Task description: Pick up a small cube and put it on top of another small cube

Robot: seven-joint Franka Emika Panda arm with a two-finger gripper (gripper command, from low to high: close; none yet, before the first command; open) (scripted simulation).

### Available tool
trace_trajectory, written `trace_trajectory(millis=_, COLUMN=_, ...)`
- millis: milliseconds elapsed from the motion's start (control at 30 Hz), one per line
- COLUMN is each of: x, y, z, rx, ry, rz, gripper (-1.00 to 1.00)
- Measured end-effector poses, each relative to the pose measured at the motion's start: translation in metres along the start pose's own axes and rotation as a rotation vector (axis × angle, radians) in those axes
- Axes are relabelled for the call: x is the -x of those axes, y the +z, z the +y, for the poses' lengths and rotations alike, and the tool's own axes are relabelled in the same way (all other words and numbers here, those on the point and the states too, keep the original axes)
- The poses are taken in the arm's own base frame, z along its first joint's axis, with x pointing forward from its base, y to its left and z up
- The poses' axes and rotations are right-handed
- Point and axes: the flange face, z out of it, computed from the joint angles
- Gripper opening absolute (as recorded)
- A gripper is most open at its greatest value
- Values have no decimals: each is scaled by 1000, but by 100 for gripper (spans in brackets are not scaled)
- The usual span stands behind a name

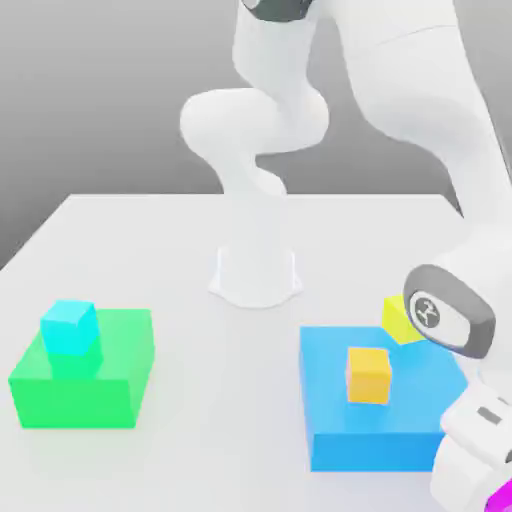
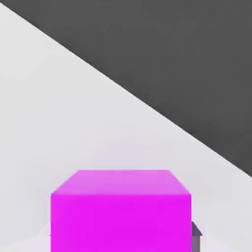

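My tool (image 2: 123, 238) was closed on the magenta cube (image 2: 120, 221), gripping it by its sides over the near part of the bench (image 1: 230, 440), at the exterior view's lower right. One face of the cube stood broad and bright before the hand camera, its paler adjoining face angled away, and a small dark part of the tool showed just beside it. In the exterior view, only a corner of the cube emerged beneath the white hand.

The blue block (image 1: 345, 450) lay near my tool, toward the exterior view's left, its closest corner partly behind the hand. On its top, a short way from the tool, sat the orange cube (image 1: 369, 376), upright. Farther back from the tool, by the block's far edge, was the yellow cube (image 1: 402, 320), partly covered by my arm (image 1: 470, 160); I could not tell exactly how it was supported.

Well apart from the tool, across the bench toward the exterior view's left, rested the green block (image 1: 80, 400), bearing the cyan cube (image 1: 69, 328). The arm's base (image 1: 256, 275) stood behind, between the two blocks as seen from the front.
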Motion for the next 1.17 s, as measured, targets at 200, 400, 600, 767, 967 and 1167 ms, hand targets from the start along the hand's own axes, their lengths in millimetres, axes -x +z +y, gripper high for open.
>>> trace_trajectory(millis=200, x=-20, y=-71, z=44, rx=26, ry=67, rz=16, gripper=-100)
trace_trajectory(millis=400, x=-54, y=-120, z=190, rx=87, ry=297, rz=46, gripper=-100)
trace_trajectory(millis=600, x=-28, y=-172, z=401, rx=110, ry=678, rz=40, gripper=-100)
trace_trajectory(millis=767, x=40, y=-199, z=495, rx=65, ry=883, rz=19, gripper=-100)
trace_trajectory(millis=967, x=101, y=-177, z=552, rx=-4, ry=1044, rz=-1, gripper=-100)
trace_trajectory(millis=1167, x=104, y=-145, z=553, rx=-2, ry=1049, rz=-1, gripper=100)
